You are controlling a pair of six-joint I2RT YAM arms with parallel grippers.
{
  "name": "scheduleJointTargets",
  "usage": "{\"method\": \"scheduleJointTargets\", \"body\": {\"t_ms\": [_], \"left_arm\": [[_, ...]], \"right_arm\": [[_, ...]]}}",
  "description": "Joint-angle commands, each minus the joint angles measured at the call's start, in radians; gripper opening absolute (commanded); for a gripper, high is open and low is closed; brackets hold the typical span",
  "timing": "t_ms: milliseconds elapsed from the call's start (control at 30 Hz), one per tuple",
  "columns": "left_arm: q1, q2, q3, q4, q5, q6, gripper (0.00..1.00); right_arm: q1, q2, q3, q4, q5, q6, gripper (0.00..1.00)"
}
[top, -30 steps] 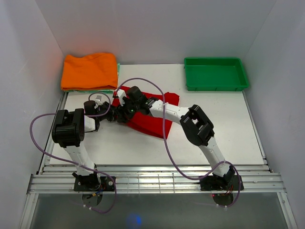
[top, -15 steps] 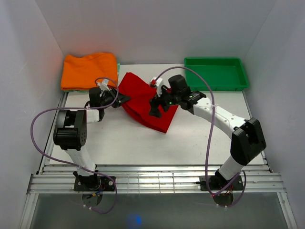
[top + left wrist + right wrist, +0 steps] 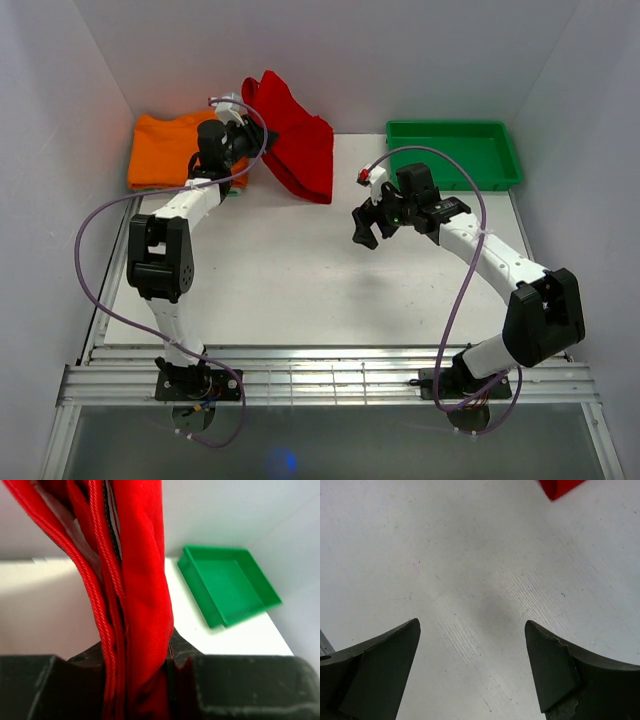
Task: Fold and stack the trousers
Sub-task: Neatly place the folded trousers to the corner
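Upper left: orange folded garment [image 3: 175, 148] at the worktop's [image 3: 300, 290] back corner. Just right of it, left claw [image 3: 240, 122] clenched on the red trousers [image 3: 298, 148], a bunched bundle at upper centre. Centre-right: right claw [image 3: 362, 228] released, jaws wide over bare worktop. Upper right: green tray [image 3: 452, 182].

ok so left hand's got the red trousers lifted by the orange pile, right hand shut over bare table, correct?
Not quite: the right hand is open, spread wide over the bare table, as the right wrist view shows. The rest holds: the left hand grips the red trousers, lifted beside the orange pile.
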Motion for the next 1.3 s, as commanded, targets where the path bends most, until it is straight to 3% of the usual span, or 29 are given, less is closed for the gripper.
{"method": "scheduleJointTargets", "body": {"t_ms": [0,167,333,633,1267], "left_arm": [[0.013,0.004,0.160,0.059,-0.068,0.098,0.00],[0.017,0.036,0.282,0.058,-0.056,0.146,0.00],[0.068,0.082,0.377,0.009,0.080,0.197,0.00],[0.123,0.092,0.509,-0.066,0.060,0.220,0.00],[0.126,0.052,0.582,-0.105,-0.019,0.215,0.00]], "right_arm": [[-0.003,-0.051,-0.011,0.003,0.005,-0.014,0.90],[-0.010,-0.050,-0.007,-0.006,0.008,-0.019,0.90],[-0.011,-0.049,-0.001,-0.012,0.005,-0.019,0.90],[-0.013,-0.037,0.002,-0.017,-0.014,-0.017,0.90],[-0.013,-0.022,0.016,-0.020,-0.020,-0.008,0.90]]}}
